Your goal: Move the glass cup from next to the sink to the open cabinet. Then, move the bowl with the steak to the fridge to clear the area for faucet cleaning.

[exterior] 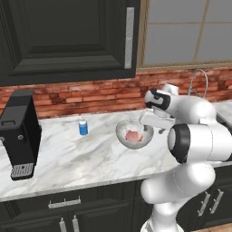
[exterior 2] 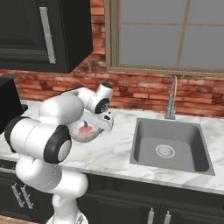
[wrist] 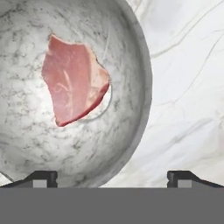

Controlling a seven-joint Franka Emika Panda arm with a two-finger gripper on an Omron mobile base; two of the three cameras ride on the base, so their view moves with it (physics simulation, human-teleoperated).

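Gripper [wrist: 112,177] spread wide above bowl [wrist: 131,65]; steak [wrist: 72,85] inside bowl.

The tool [wrist: 112,177] hangs with its jaws wide apart over the right rim of the bowl [wrist: 127,131]. The steak [wrist: 72,85] lies flat inside. Marbled surface [wrist: 188,87] spreads to the right.

Even, diffuse rendered light in all views; no single source evident. Marble counter [exterior: 77,154] bright, near washed out on the right of the hand view. Black cabinet [exterior: 68,36] very dark, panel detail barely readable. Soft shading inside sink [exterior 2: 170,144]; faint shadow under bowl [wrist: 127,144]. Steak [wrist: 72,85] sharp. Base views coarse, slightly soft; no edge distortion, glare or motion blur.
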